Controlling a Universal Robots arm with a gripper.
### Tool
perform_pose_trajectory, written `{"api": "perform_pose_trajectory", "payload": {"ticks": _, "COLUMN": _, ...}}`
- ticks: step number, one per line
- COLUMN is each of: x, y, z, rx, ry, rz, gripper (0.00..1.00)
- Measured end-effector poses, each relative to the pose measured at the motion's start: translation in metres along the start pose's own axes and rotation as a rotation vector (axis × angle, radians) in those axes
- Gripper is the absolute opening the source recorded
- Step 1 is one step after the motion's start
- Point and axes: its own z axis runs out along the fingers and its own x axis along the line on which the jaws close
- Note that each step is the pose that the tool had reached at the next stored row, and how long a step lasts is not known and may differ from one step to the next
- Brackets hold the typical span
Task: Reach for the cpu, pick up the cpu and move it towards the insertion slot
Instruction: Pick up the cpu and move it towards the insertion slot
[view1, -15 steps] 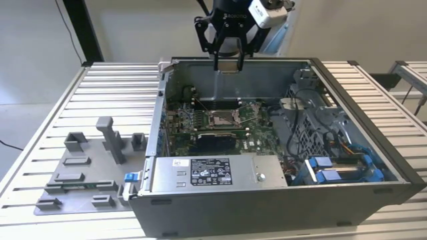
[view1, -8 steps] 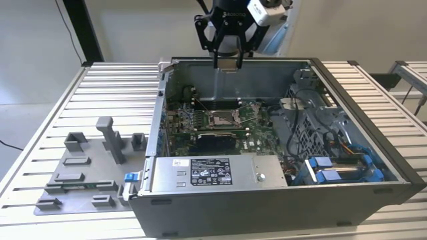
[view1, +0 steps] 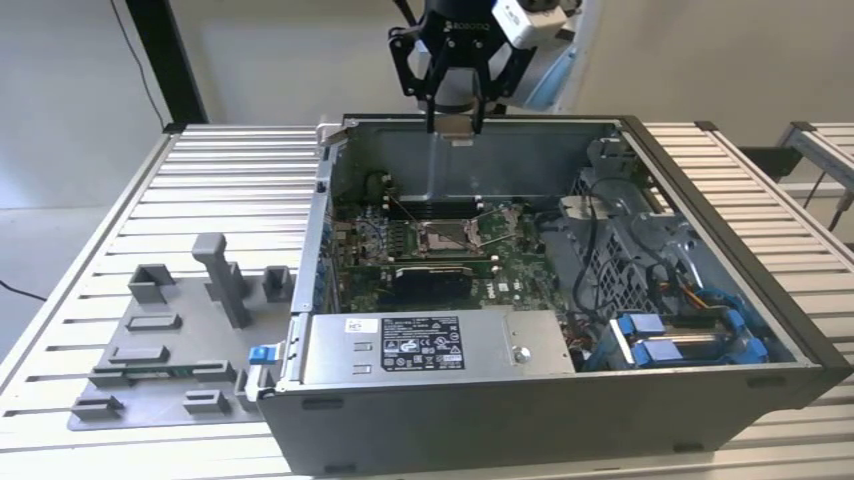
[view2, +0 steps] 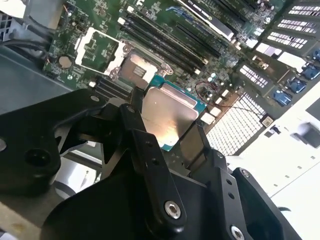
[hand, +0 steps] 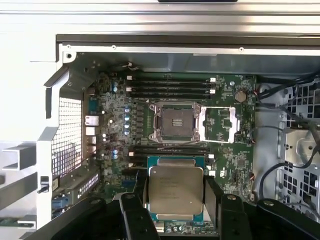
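The cpu (hand: 176, 189), a square chip with a silvery face and a green rim, hangs between the black fingers (hand: 143, 196) of my gripper (hand: 177, 194), which is shut on its two opposite edges. In the second wrist view the cpu (view2: 167, 116) and gripper (view2: 165, 126) appear the same way. In the exterior view the gripper (view1: 454, 118) holds the cpu (view1: 458, 126) high over the board inside the open computer case (view1: 534, 420). The insertion slot (hand: 176, 122) lies open on the green board below, its metal frame flipped aside; it also appears in the other views (view1: 447, 236) (view2: 138, 70).
Memory slots (hand: 170, 82) flank the socket. Cables and a drive cage (view1: 627, 250) fill the case on the exterior view's right, and a power supply (view1: 414, 345) lies at its front. Grey fixture blocks (view1: 220, 280) stand on the slatted table (view1: 240, 170) on the exterior view's left.
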Motion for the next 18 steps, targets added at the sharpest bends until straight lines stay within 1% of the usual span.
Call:
{"api": "perform_pose_trajectory", "payload": {"ticks": 4, "x": -0.0014, "y": 0.0064, "z": 0.0007, "rx": 0.0000, "ry": -0.0001, "rz": 0.001, "gripper": 0.00}}
{"api": "perform_pose_trajectory", "payload": {"ticks": 6, "x": -0.0029, "y": 0.0105, "z": 0.0010, "rx": 0.0000, "ry": -0.0001, "rz": 0.002, "gripper": 0.00}}
{"api": "perform_pose_trajectory", "payload": {"ticks": 7, "x": -0.0043, "y": 0.0144, "z": 0.0013, "rx": 0.0000, "ry": -0.0001, "rz": 0.002, "gripper": 0.00}}
{"api": "perform_pose_trajectory", "payload": {"ticks": 12, "x": -0.0070, "y": 0.0249, "z": 0.0020, "rx": 0.0000, "ry": -0.0003, "rz": 0.002, "gripper": 0.00}}
{"api": "perform_pose_trajectory", "payload": {"ticks": 14, "x": -0.0081, "y": 0.0278, "z": 0.0021, "rx": 0.0000, "ry": -0.0003, "rz": 0.002, "gripper": 0.00}}
{"api": "perform_pose_trajectory", "payload": {"ticks": 18, "x": -0.0083, "y": 0.0286, "z": 0.0023, "rx": 0.0000, "ry": -0.0004, "rz": 0.002, "gripper": 0.00}}
